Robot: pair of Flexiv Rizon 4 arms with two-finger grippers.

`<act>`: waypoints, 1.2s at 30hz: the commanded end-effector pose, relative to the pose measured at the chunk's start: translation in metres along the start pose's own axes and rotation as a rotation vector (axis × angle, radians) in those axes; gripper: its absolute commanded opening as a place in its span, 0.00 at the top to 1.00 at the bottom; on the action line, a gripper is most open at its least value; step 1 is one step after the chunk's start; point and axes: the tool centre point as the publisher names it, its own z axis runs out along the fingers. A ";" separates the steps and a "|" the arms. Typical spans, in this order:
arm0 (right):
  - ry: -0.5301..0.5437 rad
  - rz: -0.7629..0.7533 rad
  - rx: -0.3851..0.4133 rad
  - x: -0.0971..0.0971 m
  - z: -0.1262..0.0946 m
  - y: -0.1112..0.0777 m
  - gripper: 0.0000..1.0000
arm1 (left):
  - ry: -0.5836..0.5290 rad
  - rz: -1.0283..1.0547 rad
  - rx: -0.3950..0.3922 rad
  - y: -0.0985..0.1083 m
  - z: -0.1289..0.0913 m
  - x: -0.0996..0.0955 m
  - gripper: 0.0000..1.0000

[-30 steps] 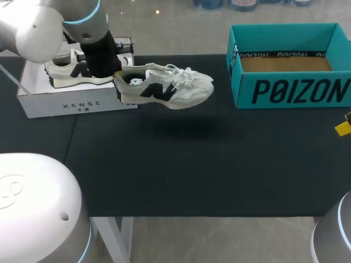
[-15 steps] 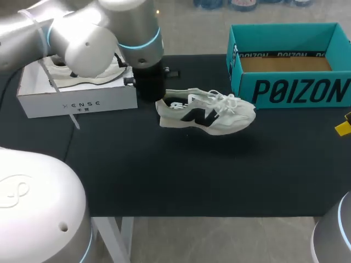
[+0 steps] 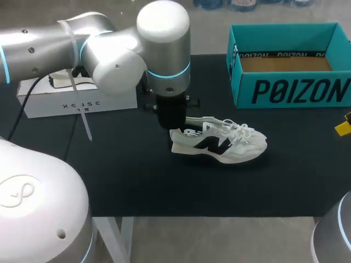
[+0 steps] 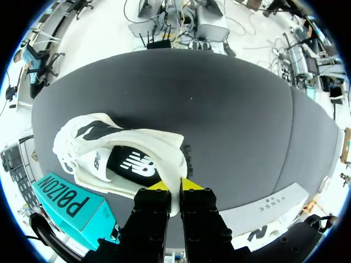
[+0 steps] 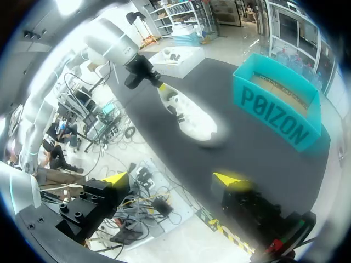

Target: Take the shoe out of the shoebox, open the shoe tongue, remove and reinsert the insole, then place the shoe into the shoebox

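Observation:
A white sneaker (image 3: 222, 143) with black side marks lies level at the middle of the black mat, toe toward the teal shoebox (image 3: 290, 66). My left gripper (image 3: 176, 130) comes down from above and is shut on the sneaker's heel collar. In the left wrist view the yellow fingertips (image 4: 190, 184) pinch the heel edge of the sneaker (image 4: 118, 159). I cannot tell if the sole touches the mat. My right gripper (image 5: 174, 178) hangs open and empty off the table's right side, far from the sneaker (image 5: 192, 115). Only a yellow tip of it (image 3: 343, 127) shows in the head view.
A white shoebox (image 3: 77, 101) stands at the back left, with a second sneaker (image 3: 60, 81) in it, mostly hidden by my left arm. The teal shoebox is open at the back right, showing a brown cardboard floor (image 3: 285, 64).
My left arm has carried the sneaker from beside the white shoebox to the right and down to the middle of the mat. The right gripper has stayed put.

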 end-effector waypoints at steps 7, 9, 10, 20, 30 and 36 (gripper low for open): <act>0.000 0.001 0.003 -0.001 0.001 0.001 0.00 | 0.028 -0.038 0.047 -0.014 0.022 0.000 1.00; 0.000 0.001 0.003 -0.001 0.001 0.001 0.00 | 0.031 -0.043 0.057 -0.017 0.026 0.001 1.00; 0.000 0.001 0.003 -0.001 0.001 0.001 0.00 | 0.033 -0.043 0.058 -0.019 0.028 0.000 1.00; 0.000 0.001 0.003 -0.001 0.001 0.001 0.00 | 0.085 -0.051 0.057 -0.022 0.042 0.001 0.00; 0.000 0.001 0.003 -0.001 0.001 0.001 0.00 | -0.013 -0.164 -0.019 0.028 -0.019 0.009 0.00; 0.000 0.001 0.003 -0.001 0.001 0.001 0.00 | -0.131 -0.472 0.151 0.063 -0.033 0.034 0.00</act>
